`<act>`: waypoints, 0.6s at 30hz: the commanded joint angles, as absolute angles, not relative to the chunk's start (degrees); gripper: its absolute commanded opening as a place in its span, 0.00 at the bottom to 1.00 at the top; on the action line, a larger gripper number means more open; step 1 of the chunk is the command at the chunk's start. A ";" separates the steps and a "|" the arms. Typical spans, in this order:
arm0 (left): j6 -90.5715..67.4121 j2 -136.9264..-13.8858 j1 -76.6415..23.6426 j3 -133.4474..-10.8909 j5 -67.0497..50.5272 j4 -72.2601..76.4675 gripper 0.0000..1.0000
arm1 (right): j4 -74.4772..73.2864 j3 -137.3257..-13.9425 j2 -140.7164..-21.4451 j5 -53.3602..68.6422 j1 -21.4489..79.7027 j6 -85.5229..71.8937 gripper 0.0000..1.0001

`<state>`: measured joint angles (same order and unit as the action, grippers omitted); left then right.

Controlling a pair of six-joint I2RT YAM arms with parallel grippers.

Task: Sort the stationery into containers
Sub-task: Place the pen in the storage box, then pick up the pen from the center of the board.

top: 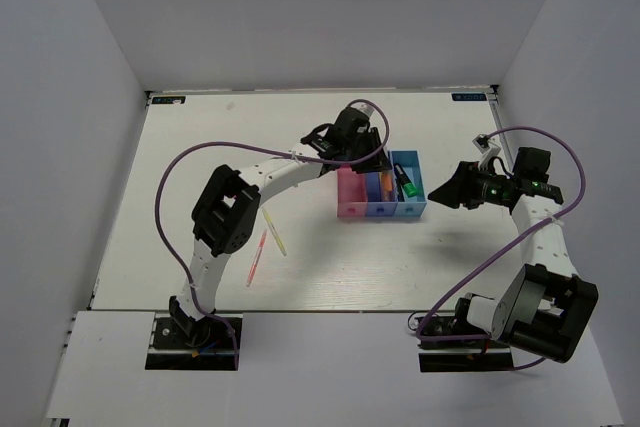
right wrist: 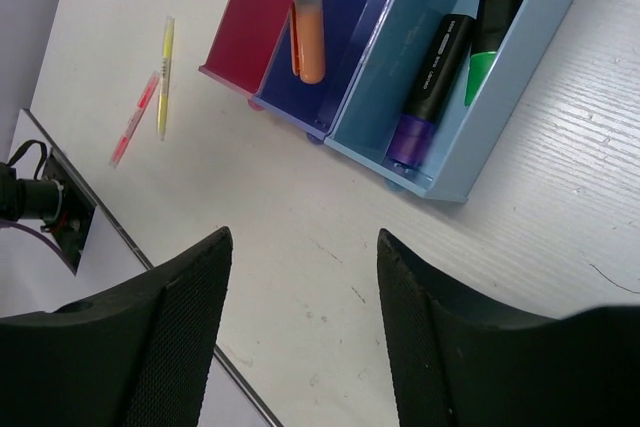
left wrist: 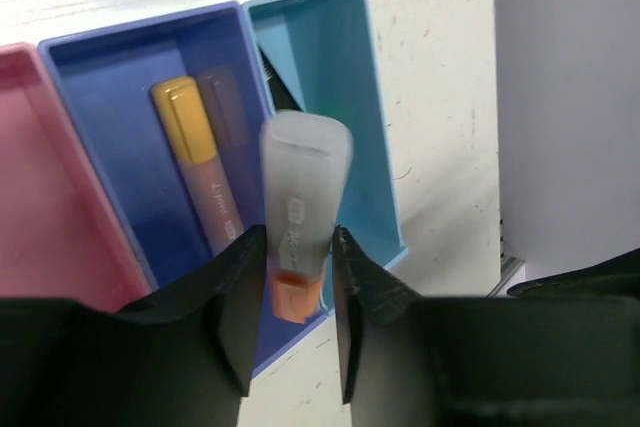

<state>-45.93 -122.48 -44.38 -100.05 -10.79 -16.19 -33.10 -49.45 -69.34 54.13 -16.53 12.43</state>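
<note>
Left wrist, left hand [left wrist: 292,277] gripping orange-capped highlighter [left wrist: 303,177] over dark blue bin [left wrist: 110,87]

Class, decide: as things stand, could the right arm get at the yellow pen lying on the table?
Probably not easily: the yellow pen lies beyond the bins, beside the left arm, the bins standing between it and the open right claw.

The green highlighter [right wrist: 492,17] and the light blue bin [right wrist: 445,172] ran off the right wrist view's top edge. The left wrist view's edge cut the pink bin [left wrist: 45,217], and the orange-capped highlighter [left wrist: 303,177] in the left gripper [left wrist: 297,247] hid part of the light blue bin's inside (a dark sliver showed). From above, the yellow pen [top: 275,234] and pink-red pen [top: 256,259] were too thin for detail
</note>
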 commanded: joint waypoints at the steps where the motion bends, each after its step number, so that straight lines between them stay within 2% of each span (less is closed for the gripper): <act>1: -44.39 -120.76 -44.56 -101.86 -9.23 -18.89 0.44 | -32.87 -51.33 -68.55 55.55 -17.14 12.74 0.63; 11: -43.15 -117.61 -44.82 -102.92 -10.11 -21.62 0.45 | -33.05 -51.33 -68.29 55.72 -17.40 12.74 0.65; 12: -42.89 -117.16 -45.00 -102.22 -10.19 -21.71 0.41 | -32.96 -51.42 -68.38 55.72 -17.40 12.74 0.66; 13: -42.63 -114.72 -45.09 -101.96 -9.93 -21.71 0.33 | -33.05 -51.24 -68.03 55.64 -17.49 12.83 0.74; 14: -41.15 -113.48 -45.26 -101.43 -9.76 -22.06 0.14 | -32.96 -51.41 -68.38 55.63 -17.58 12.22 0.90; 16: -38.69 -110.75 -45.79 -97.49 -7.57 -22.94 0.01 | -32.08 -51.42 -68.55 56.94 -17.93 10.21 0.90; 18: -35.43 -102.42 -47.02 -91.02 -1.88 -24.52 0.00 | -34.25 -52.55 -70.65 59.49 -18.72 10.18 0.90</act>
<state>-40.36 -115.44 -45.25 -95.81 -7.46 -22.26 -33.06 -49.56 -69.47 55.46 -17.72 11.16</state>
